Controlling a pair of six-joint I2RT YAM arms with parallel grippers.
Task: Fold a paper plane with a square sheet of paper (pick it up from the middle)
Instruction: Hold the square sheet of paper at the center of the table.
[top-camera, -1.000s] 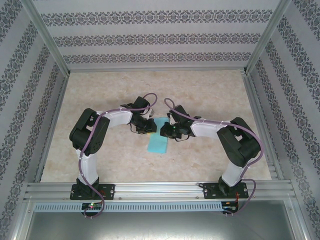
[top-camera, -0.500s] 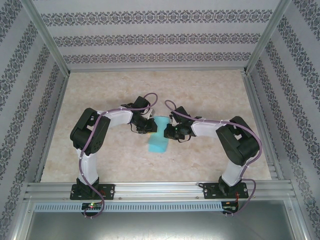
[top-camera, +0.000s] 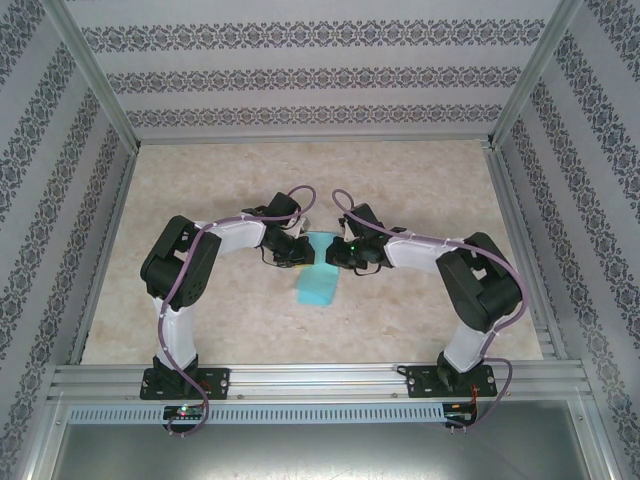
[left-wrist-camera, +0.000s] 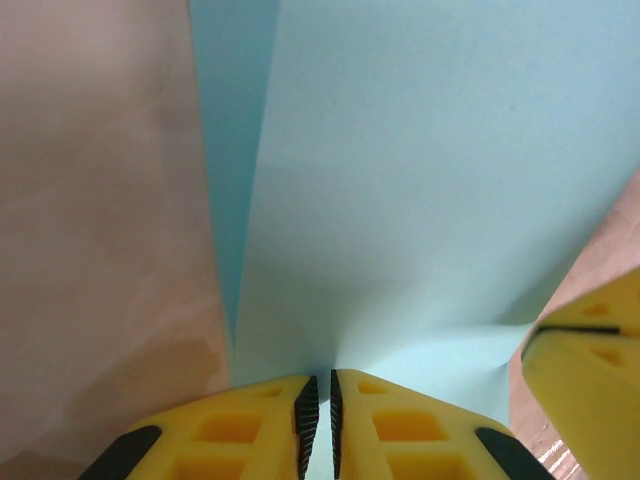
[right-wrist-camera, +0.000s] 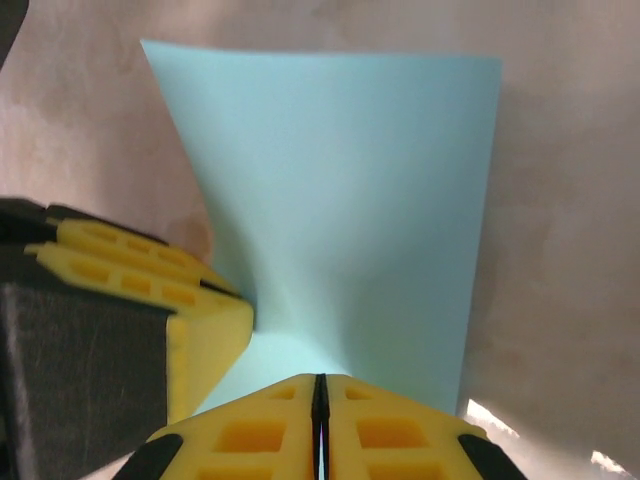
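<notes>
Light turquoise-blue square sheet of paper (top-camera: 318, 283) at frame centre. Left gripper (left-wrist-camera: 318, 392) pinched its edge, right gripper (right-wrist-camera: 320, 388) clamped same sheet alongside.

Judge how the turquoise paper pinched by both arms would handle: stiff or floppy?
Probably floppy: the paper bows between the left fingers and right fingers. Likely very light, since edge pinches hold it. May tear if pulled.

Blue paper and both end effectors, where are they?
square sheet of paper (top-camera: 317, 288): top external view, lower part.
left end effector (left-wrist-camera: 321, 380): left wrist view, between its fingertips.
right end effector (right-wrist-camera: 321, 380): right wrist view, between its fingertips.
</notes>
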